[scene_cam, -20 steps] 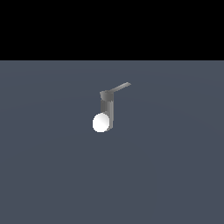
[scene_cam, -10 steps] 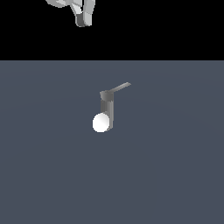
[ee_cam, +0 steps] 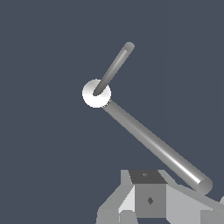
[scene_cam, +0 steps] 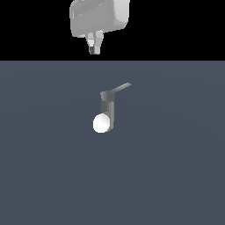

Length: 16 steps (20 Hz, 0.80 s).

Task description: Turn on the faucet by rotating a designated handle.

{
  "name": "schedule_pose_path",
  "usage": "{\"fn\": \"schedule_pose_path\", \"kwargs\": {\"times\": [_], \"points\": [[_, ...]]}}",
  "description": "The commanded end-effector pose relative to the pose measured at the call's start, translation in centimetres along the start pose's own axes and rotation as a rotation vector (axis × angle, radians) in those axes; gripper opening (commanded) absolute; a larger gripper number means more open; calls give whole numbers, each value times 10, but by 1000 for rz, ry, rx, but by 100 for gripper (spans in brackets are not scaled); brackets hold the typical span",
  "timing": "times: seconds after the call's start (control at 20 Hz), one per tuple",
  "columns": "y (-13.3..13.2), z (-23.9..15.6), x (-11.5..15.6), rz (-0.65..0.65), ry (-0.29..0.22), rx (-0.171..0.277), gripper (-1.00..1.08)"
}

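In the exterior view the faucet (scene_cam: 108, 109) is a short grey post with a white ball (scene_cam: 101, 123) at its lower end. The handle (scene_cam: 119, 88), a thin grey bar, sticks out from the post's top toward the exterior view's right. My gripper (scene_cam: 94, 47) hangs well above the faucet, touching nothing, its fingers close together and empty. In the wrist view the thick grey post (ee_cam: 153, 142) runs from the white ball (ee_cam: 89, 98) toward my gripper (ee_cam: 148, 194). A thinner grey bar (ee_cam: 114, 66) points away from the ball.
The faucet stands alone on a plain dark blue-grey floor (scene_cam: 176, 176). A black background fills the upper part of the exterior view behind the white hand body (scene_cam: 100, 17).
The gripper has come down into the exterior view from the top edge; earlier it was out of sight. The faucet and its handle have not moved.
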<state>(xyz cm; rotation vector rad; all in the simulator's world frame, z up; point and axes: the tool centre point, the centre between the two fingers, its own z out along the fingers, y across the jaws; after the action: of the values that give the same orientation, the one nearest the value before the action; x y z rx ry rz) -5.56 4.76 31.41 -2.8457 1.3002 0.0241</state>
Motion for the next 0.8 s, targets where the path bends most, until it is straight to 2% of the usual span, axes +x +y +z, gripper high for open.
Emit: {"fn": "schedule_pose_path", "kwargs": {"times": [0.0, 0.75], "points": [[-8, 12, 14, 64, 2, 1, -100], [-35, 90, 113, 467, 16, 0, -100]]}}
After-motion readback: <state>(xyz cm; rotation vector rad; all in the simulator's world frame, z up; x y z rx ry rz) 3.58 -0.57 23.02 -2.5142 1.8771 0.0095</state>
